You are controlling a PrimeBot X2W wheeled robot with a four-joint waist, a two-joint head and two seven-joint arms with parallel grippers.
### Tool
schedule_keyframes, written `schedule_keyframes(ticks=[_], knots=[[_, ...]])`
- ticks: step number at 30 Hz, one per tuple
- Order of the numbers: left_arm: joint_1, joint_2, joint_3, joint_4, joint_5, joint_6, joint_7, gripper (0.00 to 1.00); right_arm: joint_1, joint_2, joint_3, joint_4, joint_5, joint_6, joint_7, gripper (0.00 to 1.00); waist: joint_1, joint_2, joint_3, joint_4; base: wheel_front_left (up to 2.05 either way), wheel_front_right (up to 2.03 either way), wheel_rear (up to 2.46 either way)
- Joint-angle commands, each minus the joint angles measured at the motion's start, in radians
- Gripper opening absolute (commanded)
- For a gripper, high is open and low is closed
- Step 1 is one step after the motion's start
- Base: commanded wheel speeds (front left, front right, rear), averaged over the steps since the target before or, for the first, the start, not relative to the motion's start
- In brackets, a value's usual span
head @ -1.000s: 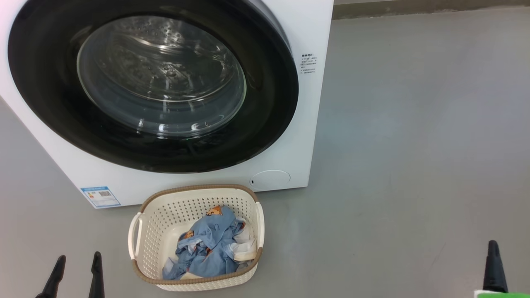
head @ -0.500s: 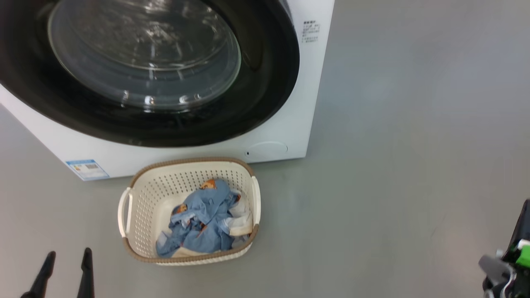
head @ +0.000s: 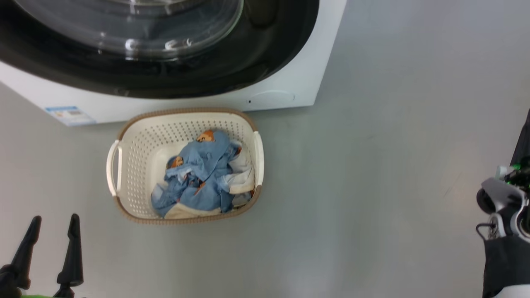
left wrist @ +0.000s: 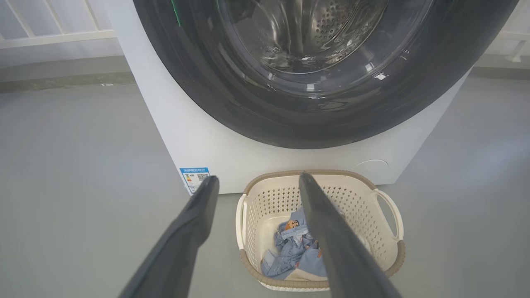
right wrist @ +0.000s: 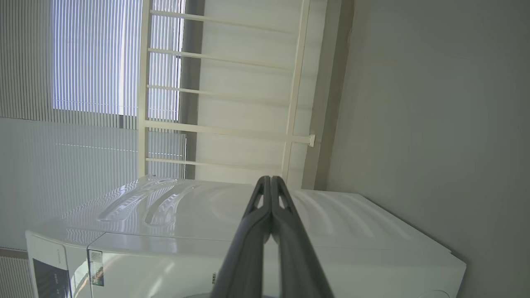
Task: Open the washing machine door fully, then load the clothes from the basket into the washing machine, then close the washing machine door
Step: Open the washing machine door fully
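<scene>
The white washing machine (head: pixel 285 93) stands at the top of the head view, and its round black-rimmed door (head: pixel 232 70) stands slightly ajar. On the floor just before it sits the cream basket (head: pixel 126 145), holding the blue, orange-printed clothes (head: pixel 203 174). My left gripper (head: pixel 54 225) is at the lower left, open and empty, left of the basket and nearer me. Its wrist view looks down on the basket (left wrist: pixel 389 207), the clothes (left wrist: pixel 296 248) and the door (left wrist: pixel 331 120) past the spread gripper (left wrist: pixel 257 179). My right gripper (right wrist: pixel 270 179) is shut on nothing, raised beside the machine (right wrist: pixel 352 236).
Bare grey floor (head: pixel 393 124) spreads right of the machine and the basket. My right wrist (head: pixel 503 198) stands at the right edge of the head view. A blue energy sticker (head: pixel 68 115) marks the machine's lower left corner. White railings and blinds (right wrist: pixel 165 103) lie behind the machine.
The head camera has tilted down, so machine and basket sit higher in the picture. My right arm has swung and turned at the right edge. The left gripper stays open.
</scene>
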Motion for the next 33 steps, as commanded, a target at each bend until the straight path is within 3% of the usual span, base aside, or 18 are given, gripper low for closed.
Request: schedule_keyframes(ticks=[1, 22, 33], knots=[[-0.024, 0.03, 0.036, -0.024, -0.006, -0.002, -0.006, 1.0, -0.033, -0.021, 0.022, -0.026, 0.008, -0.001, 0.011, 0.0, 0.0, 0.0, 0.059, 0.044, 0.0, 0.0, 0.0], [-0.041, 0.032, 0.048, -0.051, -0.037, -0.002, -0.006, 1.0, -0.36, -0.082, 0.118, 0.004, -0.016, -0.001, 0.117, 0.0, 0.0, 0.0, 0.23, 0.117, 0.0, 0.0, 0.0], [-0.055, 0.01, 0.069, 0.009, -0.068, -0.002, -0.006, 1.0, -0.555, -0.121, 0.251, 0.037, 0.005, -0.001, 0.326, 0.0, 0.0, 0.0, 0.268, 0.169, 0.0, 0.0, 0.0]])
